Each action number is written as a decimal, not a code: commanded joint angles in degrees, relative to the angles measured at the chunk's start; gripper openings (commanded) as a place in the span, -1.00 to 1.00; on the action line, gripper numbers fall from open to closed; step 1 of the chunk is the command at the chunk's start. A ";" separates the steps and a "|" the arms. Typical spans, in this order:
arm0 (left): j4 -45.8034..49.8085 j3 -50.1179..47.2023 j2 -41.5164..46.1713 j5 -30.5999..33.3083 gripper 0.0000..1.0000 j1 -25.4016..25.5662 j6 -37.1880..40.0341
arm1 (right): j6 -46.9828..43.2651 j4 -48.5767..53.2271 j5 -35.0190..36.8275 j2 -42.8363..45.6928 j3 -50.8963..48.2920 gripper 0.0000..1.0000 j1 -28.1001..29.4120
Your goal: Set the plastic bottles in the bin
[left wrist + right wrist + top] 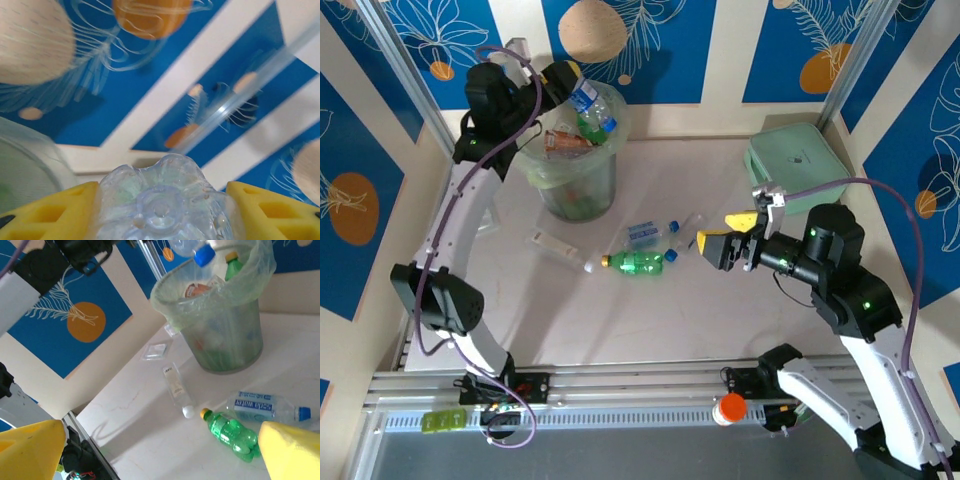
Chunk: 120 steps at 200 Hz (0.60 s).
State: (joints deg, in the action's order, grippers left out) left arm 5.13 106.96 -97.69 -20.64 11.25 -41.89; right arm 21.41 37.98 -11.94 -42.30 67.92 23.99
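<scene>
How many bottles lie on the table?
3 for sure: a green bottle, a labelled bottle behind it, a slim bottle left of them. A fourth may lie beside the green one.

The pale-green bin (578,192) stands near the far-left corner of the table (720,320), a blue-capped bottle (588,100) cap-down above it. 1 green bottle (638,263) lies mid-table.

White lettering is printed on the blue label of a clear bottle (262,409), seen upside down; only the word "water" can be made out.
</scene>
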 commanded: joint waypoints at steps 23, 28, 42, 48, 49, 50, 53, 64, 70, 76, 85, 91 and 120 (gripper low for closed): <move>4.02 1.67 -4.44 6.40 -0.93 -3.65 0.76 | 0.07 -0.40 0.82 -0.79 -2.84 0.98 -0.30; 5.08 1.90 -4.88 7.43 -0.89 -3.76 0.73 | 0.19 -0.51 0.95 -0.87 -3.15 0.98 -0.34; 9.80 4.16 -6.73 10.62 -0.96 -4.17 0.57 | 0.54 -0.81 1.24 -1.24 -3.96 0.98 -0.35; 11.82 5.42 -7.73 11.03 -0.97 -4.28 0.49 | 0.68 -0.95 1.51 -1.36 -4.31 0.98 -0.33; 12.13 5.70 -7.93 11.05 -0.97 -4.29 0.49 | 0.67 -0.96 1.54 -1.37 -4.39 0.99 -0.34; 12.43 5.97 -8.16 11.01 -0.97 -4.30 0.45 | 0.70 -0.97 1.60 -1.42 -4.43 0.99 -0.34; 13.41 6.77 -8.78 11.11 -0.97 -4.30 0.23 | 0.70 -1.02 1.73 -1.45 -4.60 0.98 -0.35; 18.95 10.53 -11.11 12.59 -0.91 -4.30 -1.05 | 0.69 -0.98 2.37 -1.78 -5.05 0.98 -0.35; 20.89 12.39 -12.71 12.14 -0.87 -4.33 -1.05 | 0.65 -0.82 2.79 -2.11 -5.23 0.98 -0.30; 22.47 13.82 -13.92 11.70 -0.82 -4.38 -1.13 | 0.58 -0.57 3.22 -2.44 -5.33 0.99 -0.34; 24.91 15.20 -15.43 11.97 -0.75 -4.33 -1.90 | 0.49 -0.28 3.72 -3.00 -5.42 0.98 -0.35; 25.52 15.67 -16.06 11.69 -0.69 -4.32 -1.97 | 0.55 -0.23 3.85 -3.22 -5.58 0.98 -0.32; 27.03 15.64 -17.99 10.46 -0.38 -4.35 -0.88 | 1.09 -1.14 4.07 -4.31 -6.47 0.98 -0.43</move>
State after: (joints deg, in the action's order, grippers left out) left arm 26.02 120.84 -113.91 -10.17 7.40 -43.44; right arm 21.67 37.60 -8.93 -46.24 62.41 23.86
